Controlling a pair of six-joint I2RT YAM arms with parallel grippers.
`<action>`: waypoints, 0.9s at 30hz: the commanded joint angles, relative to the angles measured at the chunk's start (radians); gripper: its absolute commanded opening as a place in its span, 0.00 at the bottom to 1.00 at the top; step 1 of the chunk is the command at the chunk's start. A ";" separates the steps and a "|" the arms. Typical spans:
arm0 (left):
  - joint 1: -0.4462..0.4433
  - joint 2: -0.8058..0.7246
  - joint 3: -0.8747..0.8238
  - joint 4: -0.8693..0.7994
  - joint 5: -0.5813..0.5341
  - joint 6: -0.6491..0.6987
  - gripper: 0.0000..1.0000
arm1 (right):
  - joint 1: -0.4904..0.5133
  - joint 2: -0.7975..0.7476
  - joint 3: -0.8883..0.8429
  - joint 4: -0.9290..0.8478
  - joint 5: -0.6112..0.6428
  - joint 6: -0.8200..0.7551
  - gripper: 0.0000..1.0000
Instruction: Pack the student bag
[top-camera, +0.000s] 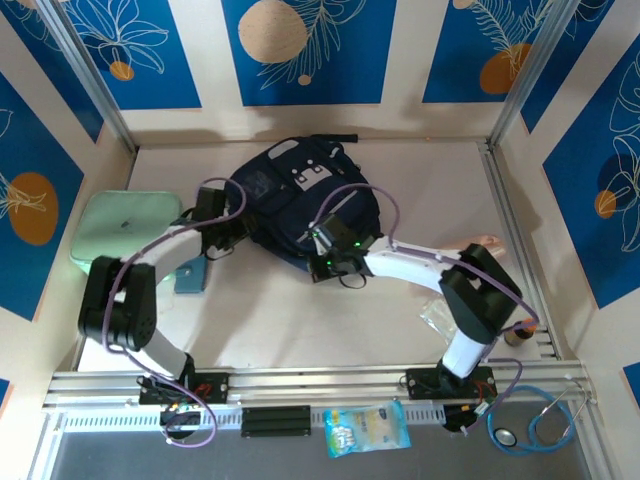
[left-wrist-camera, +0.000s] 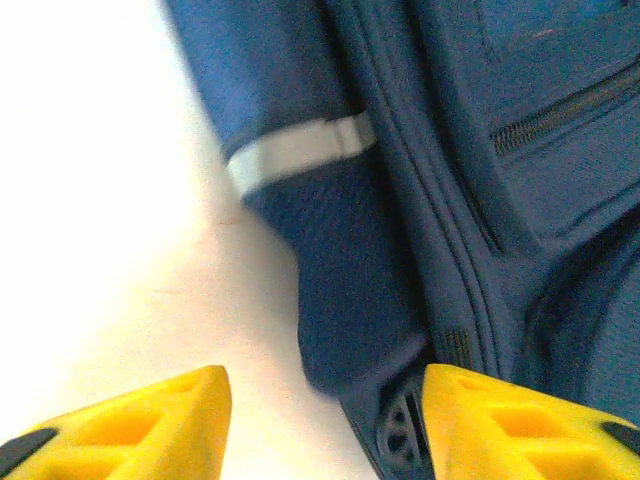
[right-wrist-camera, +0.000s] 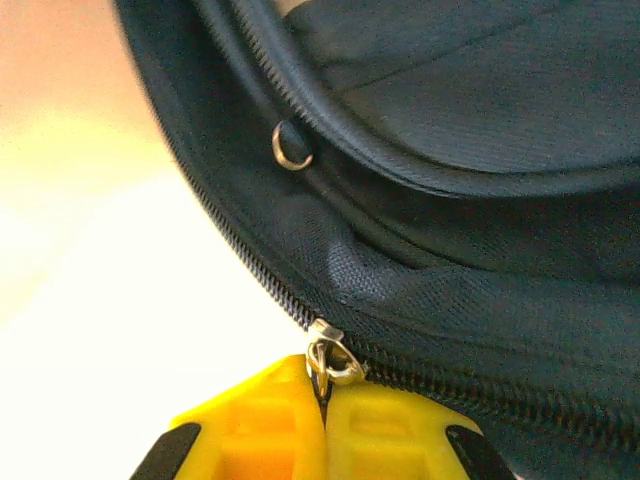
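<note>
Mint green case (top-camera: 125, 228): we see it at the left edge of the table (top-camera: 300, 320), apart from the bag.
Left gripper (top-camera: 222, 232): it sits at the bag's left flank. Its yellow fingers (left-wrist-camera: 150, 425) are spread and released, with the bag's side fabric just ahead.
Left wrist detail: we find a pale band (left-wrist-camera: 300, 150) across the bag's side, too small to tell from above.
Student bag (top-camera: 290, 205): it lies flat, mid-table toward the back. The long axis runs far to near, the black top handle (top-camera: 330, 139) points at the far wall, and the grey-white patch (top-camera: 305, 176) faces up.
Right gripper (top-camera: 328, 265): it is at the bag's near edge.
Right wrist detail: we see its fingers (right-wrist-camera: 390, 440) pressed together, clenched on the zipper pull (right-wrist-camera: 333, 362). From above we cannot make out this pinch.
</note>
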 joint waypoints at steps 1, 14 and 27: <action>0.018 -0.103 -0.073 -0.033 0.001 -0.025 0.57 | 0.041 0.071 0.096 0.027 -0.152 0.012 0.00; 0.009 -0.211 -0.326 0.293 0.179 -0.348 0.62 | 0.098 0.200 0.296 0.023 -0.269 0.025 0.00; -0.029 -0.034 -0.338 0.500 0.185 -0.453 0.33 | 0.123 0.196 0.278 -0.037 -0.200 0.012 0.00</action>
